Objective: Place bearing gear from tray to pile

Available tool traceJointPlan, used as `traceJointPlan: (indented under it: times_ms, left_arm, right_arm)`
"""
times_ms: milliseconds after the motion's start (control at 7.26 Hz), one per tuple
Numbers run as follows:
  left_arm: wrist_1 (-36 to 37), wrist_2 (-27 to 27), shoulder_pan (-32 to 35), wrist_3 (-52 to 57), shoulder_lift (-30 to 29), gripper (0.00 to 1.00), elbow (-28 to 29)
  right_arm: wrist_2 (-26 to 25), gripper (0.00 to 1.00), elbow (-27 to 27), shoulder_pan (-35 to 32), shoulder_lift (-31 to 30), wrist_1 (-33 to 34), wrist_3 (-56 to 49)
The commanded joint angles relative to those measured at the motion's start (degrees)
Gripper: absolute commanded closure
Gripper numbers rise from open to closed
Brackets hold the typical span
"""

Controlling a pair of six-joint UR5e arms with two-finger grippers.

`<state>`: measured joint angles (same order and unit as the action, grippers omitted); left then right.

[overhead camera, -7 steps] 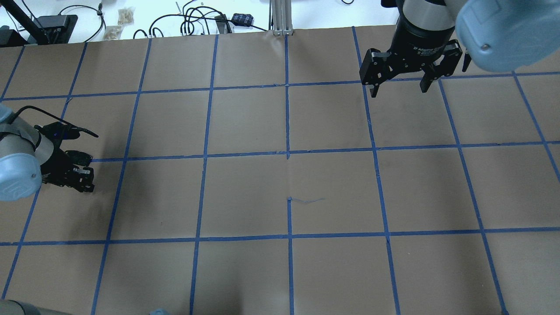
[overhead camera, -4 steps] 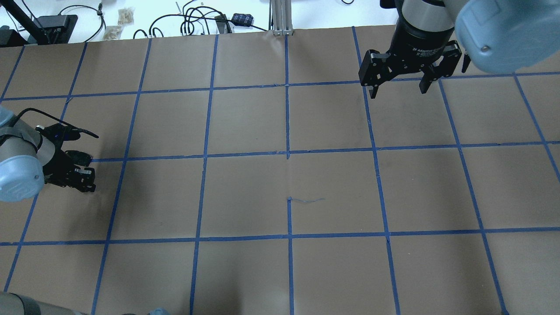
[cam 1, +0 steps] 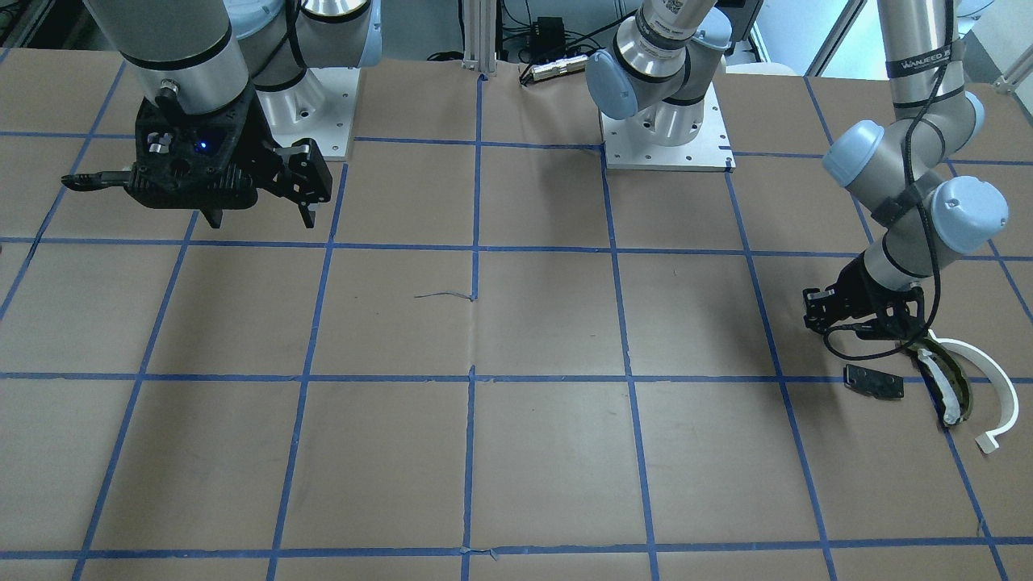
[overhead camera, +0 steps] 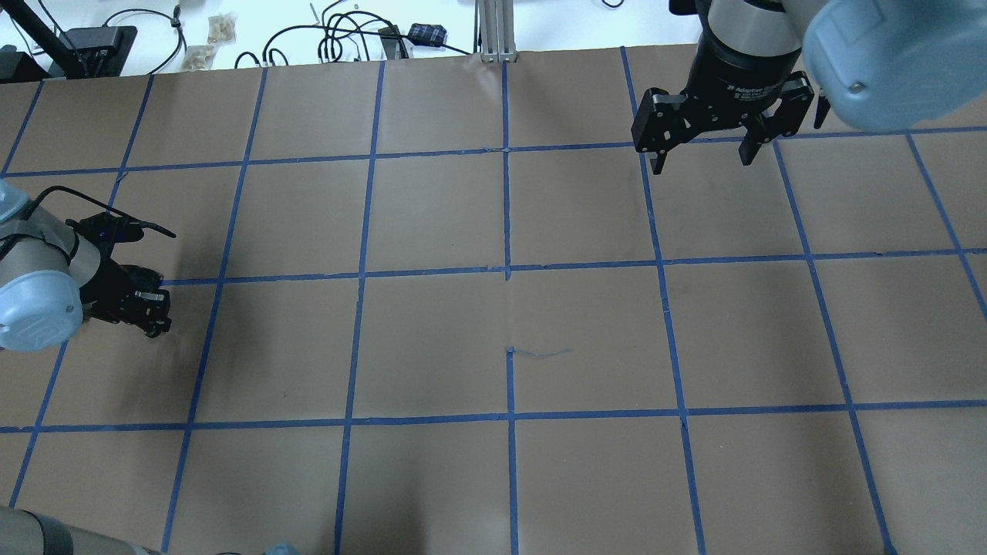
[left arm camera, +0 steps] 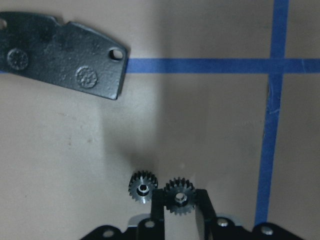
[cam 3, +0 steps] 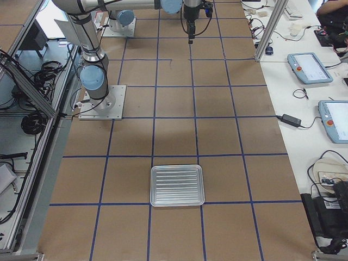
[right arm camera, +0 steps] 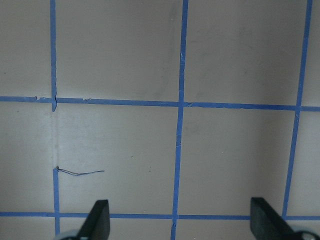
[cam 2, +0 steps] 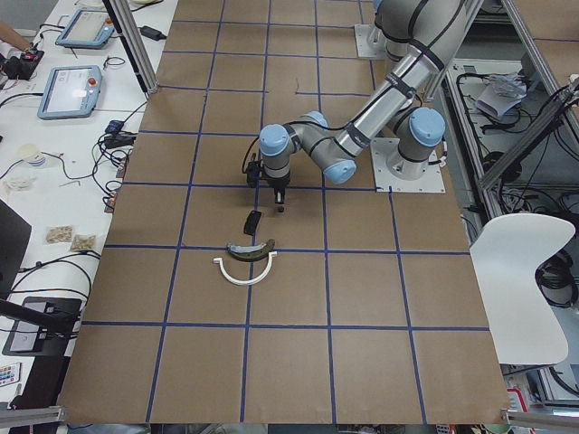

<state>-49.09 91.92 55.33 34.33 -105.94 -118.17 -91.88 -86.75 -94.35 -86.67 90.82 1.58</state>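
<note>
Holding a small dark toothed metal gear (left arm camera: 178, 197) between nearly closed fingers, left gripper (left arm camera: 180, 204) sits low over brown paper (left arm camera: 210, 130). Just left of it lies a second matching gear (left arm camera: 143, 186); flat black plate (left arm camera: 65, 60) farther ahead-left. Right gripper (overhead camera: 702, 150) spread wide, empty.

At the left end of the brown paper-covered table (cam 1: 516, 484) lay the pile. A white plastic half-ring (cam 1: 997, 386) was outermost, a dark olive curved piece with white padding (cam 1: 943, 386) sat just inside it, and a small flat black plate (cam 1: 873, 381) lay near, further inward. The left claw (left arm camera: 180, 206) stood beside the plate on the robot's side, with a small dark toothed bearing gear (left arm camera: 180, 196) between its fingers (a second toothed gear (left arm camera: 143, 186) just beside it). A ribbed metal tray (cam 3: 177, 186) lay well apart, at the right end.
</note>
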Motion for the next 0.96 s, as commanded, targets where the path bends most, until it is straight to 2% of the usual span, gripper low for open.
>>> traceJointPlan:
  times_ms: [0, 138, 275, 413, 689, 826]
  left_arm:
    - [0.05, -0.07, -0.13, -0.22, -0.15, 0.3, -0.13]
    - [-0.13, -0.16, 0.21, -0.14, 0.81, 0.02, 0.13]
    - [-1.17, 0.01, 0.91, -2.31, 2.74, 0.0, 1.43]
    - [-8.4, 0.02, 5.27, -5.2, 5.89, 0.0, 4.75]
    - [-31.75, 0.1, 20.27, -24.56, 12.22, 0.0, 19.73]
    - [-39.95, 0.28, 26.52, -29.88, 12.94, 0.0, 27.73]
  right_arm:
    - [0.04, 0.0, 0.0, -0.04, 0.01, -0.03, 0.0]
    - [0.04, 0.0, -0.09, -0.04, 0.01, -0.03, 0.0]
    - [0.04, 0.0, -0.09, -0.04, -0.08, -0.03, 0.0]
    - [0.04, 0.0, -0.09, -0.04, 0.01, -0.03, 0.0]
    - [0.04, 0.0, -0.18, -0.04, 0.01, -0.03, 0.0]
    - [0.04, 0.0, -0.09, -0.04, -0.08, -0.03, 0.0]
